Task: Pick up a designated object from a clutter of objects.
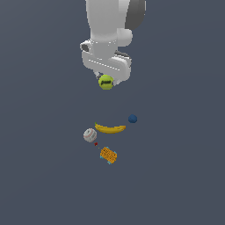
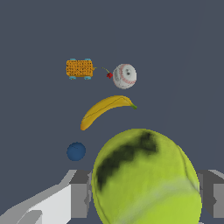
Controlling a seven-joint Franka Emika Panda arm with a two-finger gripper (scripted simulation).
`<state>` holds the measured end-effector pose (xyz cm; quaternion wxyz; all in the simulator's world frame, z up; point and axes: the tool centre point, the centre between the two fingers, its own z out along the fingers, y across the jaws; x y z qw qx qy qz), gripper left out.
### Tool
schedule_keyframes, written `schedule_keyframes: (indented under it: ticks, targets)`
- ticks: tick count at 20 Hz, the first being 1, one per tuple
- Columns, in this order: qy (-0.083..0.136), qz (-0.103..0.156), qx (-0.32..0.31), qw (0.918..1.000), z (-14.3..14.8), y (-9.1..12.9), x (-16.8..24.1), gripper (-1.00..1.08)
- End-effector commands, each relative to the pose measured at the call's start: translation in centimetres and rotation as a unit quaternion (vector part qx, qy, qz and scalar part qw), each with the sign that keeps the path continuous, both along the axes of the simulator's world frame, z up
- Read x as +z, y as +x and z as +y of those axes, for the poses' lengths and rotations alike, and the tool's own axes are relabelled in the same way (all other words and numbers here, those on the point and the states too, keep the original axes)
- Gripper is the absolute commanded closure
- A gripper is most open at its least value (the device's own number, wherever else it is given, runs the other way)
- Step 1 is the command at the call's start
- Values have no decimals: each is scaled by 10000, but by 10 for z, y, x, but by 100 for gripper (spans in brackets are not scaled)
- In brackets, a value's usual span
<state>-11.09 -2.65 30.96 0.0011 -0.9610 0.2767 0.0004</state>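
The designated object, a yellow-green ball with a dark curved mark, hangs just under the white arm, above the other items. My gripper is shut on it. In the wrist view the ball fills the near part of the picture, with a grey finger pressed on one side and another finger on the other. The rest of the clutter lies on the dark floor: a yellow banana, a dark blue ball, a grey-white ball and an orange patterned block with teal edges.
A tiny red thing lies between the grey-white ball and the orange block. The wrist view shows the banana, blue ball, grey-white ball and block well apart from the held ball.
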Motion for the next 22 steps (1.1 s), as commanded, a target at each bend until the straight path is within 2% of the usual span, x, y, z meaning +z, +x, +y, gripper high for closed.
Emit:
schedule_keyframes:
  ticks: [1,12,22]
  targets:
    - [-3,-2,-1,10000,-7,0,23,108]
    - [-8,-1,-3,10000,-28,1,91,108]
    - [-12,-1,-3,10000,-32,3,104,108]
